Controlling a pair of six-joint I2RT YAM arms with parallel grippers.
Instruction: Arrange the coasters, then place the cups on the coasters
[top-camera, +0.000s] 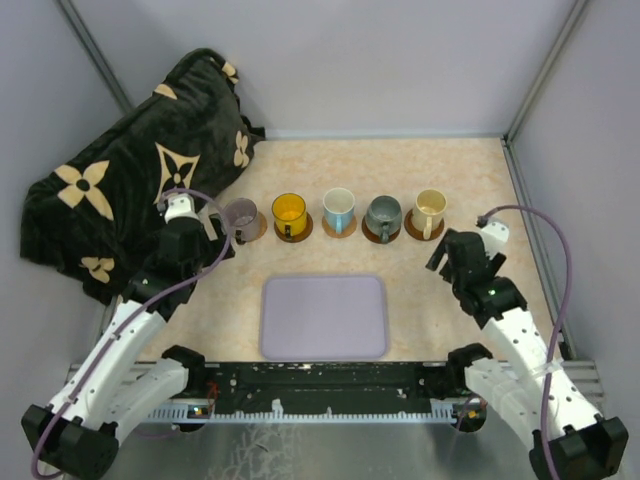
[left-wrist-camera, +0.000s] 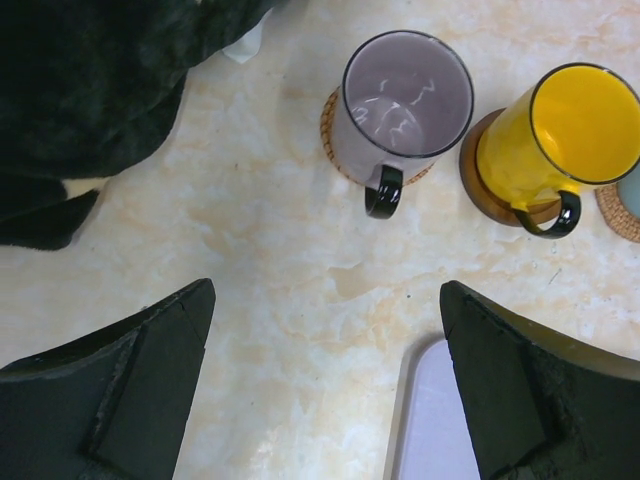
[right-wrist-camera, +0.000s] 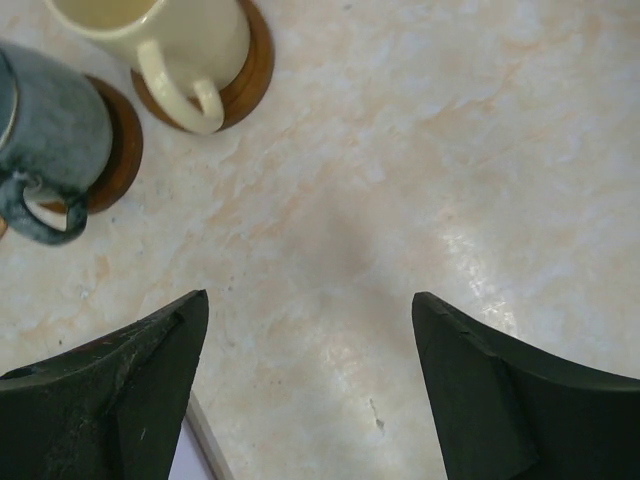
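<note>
Five mugs (top-camera: 339, 210) apparently sit on coasters (right-wrist-camera: 258, 55); left claw (left-wrist-camera: 327, 297) and right claw (right-wrist-camera: 310, 297) both gape empty. A careless retreat could clip the mauve mug (left-wrist-camera: 405, 95) by its handle.

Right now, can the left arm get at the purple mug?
Probably yes. The left gripper is open and faces the purple mug, with only bare table between them; the dark blanket lies off to the side.
</note>
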